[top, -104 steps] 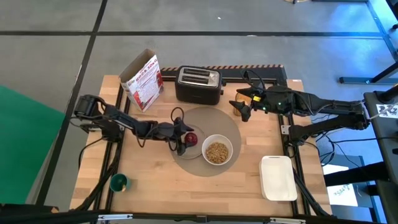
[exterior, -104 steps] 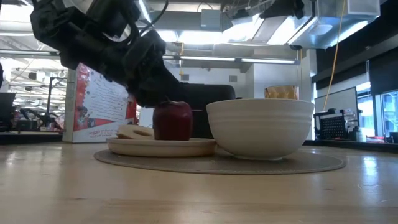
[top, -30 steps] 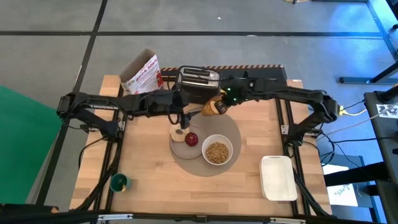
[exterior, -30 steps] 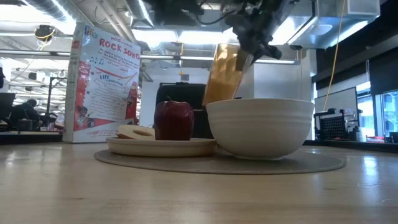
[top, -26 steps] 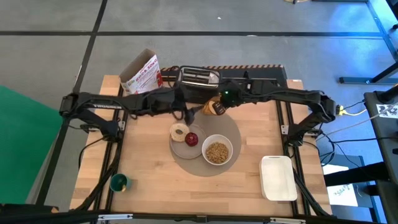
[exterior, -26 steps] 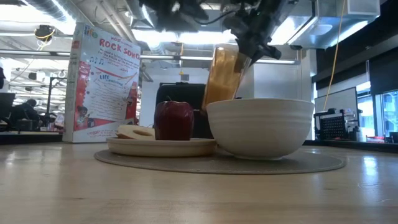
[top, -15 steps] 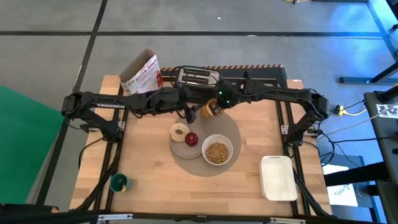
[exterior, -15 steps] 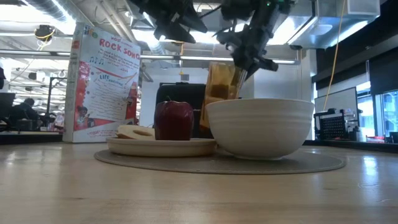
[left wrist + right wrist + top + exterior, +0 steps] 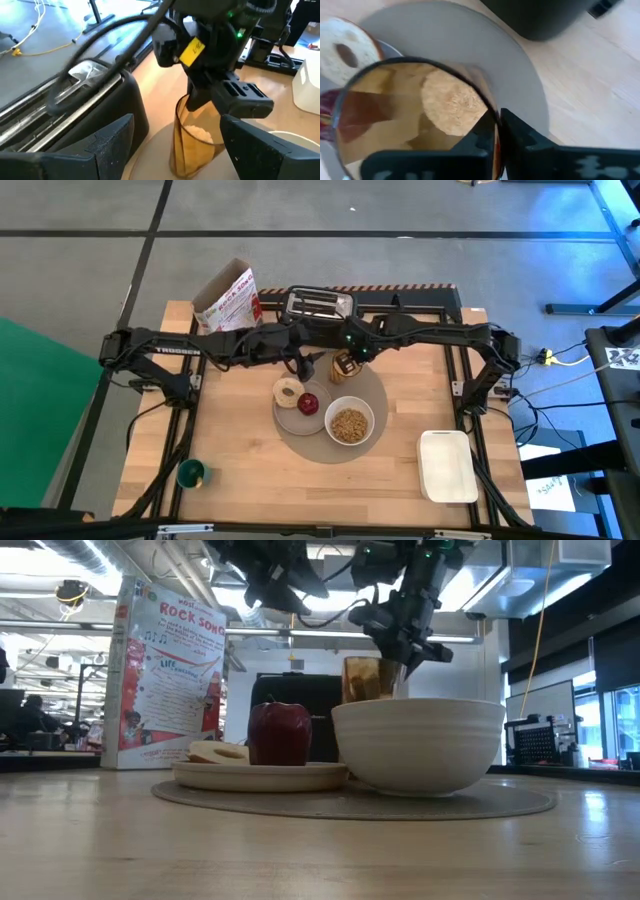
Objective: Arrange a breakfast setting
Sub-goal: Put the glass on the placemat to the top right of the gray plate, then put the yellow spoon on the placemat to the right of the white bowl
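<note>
Toaster (image 9: 318, 307) and cereal box (image 9: 229, 299) block the table's far side (both arms crowd there too); the near wooden tabletop (image 9: 300, 480) lies open.

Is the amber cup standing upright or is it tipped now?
Upright: the amber cup has vertical sides in the low view, with the right claw shut on its rim.

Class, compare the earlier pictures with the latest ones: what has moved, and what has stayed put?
The right gripper, shut on the amber cup's rim, carried it over the mat and brought it upright. The left gripper left the apple and now hovers open by the cup. Plate, bread, bowl unchanged.
</note>
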`<move>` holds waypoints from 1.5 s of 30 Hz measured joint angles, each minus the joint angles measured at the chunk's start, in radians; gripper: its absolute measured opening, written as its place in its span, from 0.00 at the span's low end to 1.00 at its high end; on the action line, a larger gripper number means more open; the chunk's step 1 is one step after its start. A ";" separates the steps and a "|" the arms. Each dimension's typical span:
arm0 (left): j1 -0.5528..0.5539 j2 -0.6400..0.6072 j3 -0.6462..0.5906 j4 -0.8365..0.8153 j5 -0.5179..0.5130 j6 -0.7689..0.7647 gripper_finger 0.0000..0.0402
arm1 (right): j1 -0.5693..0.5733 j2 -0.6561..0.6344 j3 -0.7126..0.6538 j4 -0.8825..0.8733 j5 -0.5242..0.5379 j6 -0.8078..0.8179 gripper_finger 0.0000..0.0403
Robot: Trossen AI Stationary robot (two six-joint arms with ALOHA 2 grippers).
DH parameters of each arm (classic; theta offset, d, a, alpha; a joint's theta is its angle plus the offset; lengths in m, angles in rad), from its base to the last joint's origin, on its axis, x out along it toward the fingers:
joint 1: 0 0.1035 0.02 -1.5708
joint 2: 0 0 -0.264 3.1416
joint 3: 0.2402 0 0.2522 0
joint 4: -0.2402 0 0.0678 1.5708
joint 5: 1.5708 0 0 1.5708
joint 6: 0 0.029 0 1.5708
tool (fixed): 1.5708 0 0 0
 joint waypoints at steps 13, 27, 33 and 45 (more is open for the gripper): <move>0.000 -0.008 0.000 -0.064 -0.002 -0.061 0.72 | -0.010 0.000 0.001 0.098 -0.021 -0.024 0.30; -0.010 -0.260 0.002 -0.352 0.112 -0.254 0.72 | -0.023 -0.158 0.001 0.098 -0.025 -0.063 0.31; -0.161 -0.372 0.002 -0.724 0.354 -0.552 0.70 | -0.019 -0.279 0.001 0.051 -0.044 -0.102 0.31; -0.556 -0.314 0.002 -0.879 0.599 -1.173 0.59 | -0.027 -0.365 0.000 0.040 0.007 -0.165 0.31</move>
